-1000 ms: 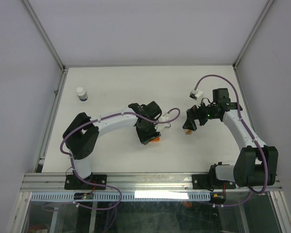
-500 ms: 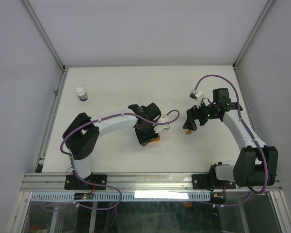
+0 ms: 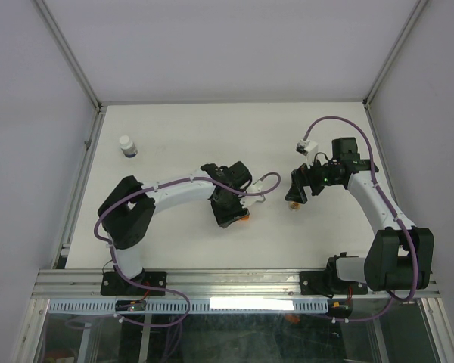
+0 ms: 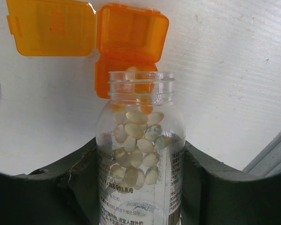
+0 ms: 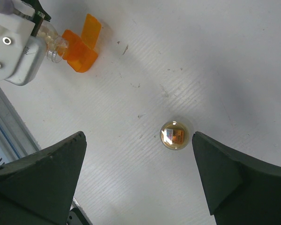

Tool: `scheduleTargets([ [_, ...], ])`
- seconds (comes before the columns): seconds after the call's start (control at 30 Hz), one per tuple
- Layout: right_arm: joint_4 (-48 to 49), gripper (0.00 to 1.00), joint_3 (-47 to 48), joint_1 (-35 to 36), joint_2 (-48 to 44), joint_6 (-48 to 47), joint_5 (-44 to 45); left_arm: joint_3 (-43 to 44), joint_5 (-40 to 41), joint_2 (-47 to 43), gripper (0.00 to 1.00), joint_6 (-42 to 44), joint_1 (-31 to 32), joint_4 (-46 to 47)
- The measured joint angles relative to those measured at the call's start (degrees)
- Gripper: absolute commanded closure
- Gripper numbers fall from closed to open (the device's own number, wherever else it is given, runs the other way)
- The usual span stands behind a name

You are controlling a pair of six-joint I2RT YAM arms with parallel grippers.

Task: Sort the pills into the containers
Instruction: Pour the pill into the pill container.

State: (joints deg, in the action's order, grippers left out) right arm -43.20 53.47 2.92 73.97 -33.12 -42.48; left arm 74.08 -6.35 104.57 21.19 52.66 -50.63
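Take the orange box (image 4: 131, 42) as reference. Note the clear vial (image 4: 140, 140), clamped at part width in the left gripper (image 4: 140, 176), with pills (image 4: 135, 140) inside. Observe its long axis aimed straight at the box, open mouth at the box's near rim, lid (image 4: 51, 28) hinged back. Expect a steeper tilt to pour. Note the right gripper (image 5: 138, 173), spread wide and holding nothing, well right of the box, above a small round item (image 5: 174, 135).

The clear vial (image 4: 140, 140) is running off the bottom edge, its label blurring; overhead, the left tool (image 3: 231, 215) is hiding most of the orange container (image 3: 244, 218)
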Motion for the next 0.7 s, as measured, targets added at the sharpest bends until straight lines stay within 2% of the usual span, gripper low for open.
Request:
scheduleTargets([
  [0.7,0.0,0.01,0.0,-0.1,0.0,0.0,0.0,-1.3,0.2,-0.8,1.0,-0.2,-0.3,1.4],
])
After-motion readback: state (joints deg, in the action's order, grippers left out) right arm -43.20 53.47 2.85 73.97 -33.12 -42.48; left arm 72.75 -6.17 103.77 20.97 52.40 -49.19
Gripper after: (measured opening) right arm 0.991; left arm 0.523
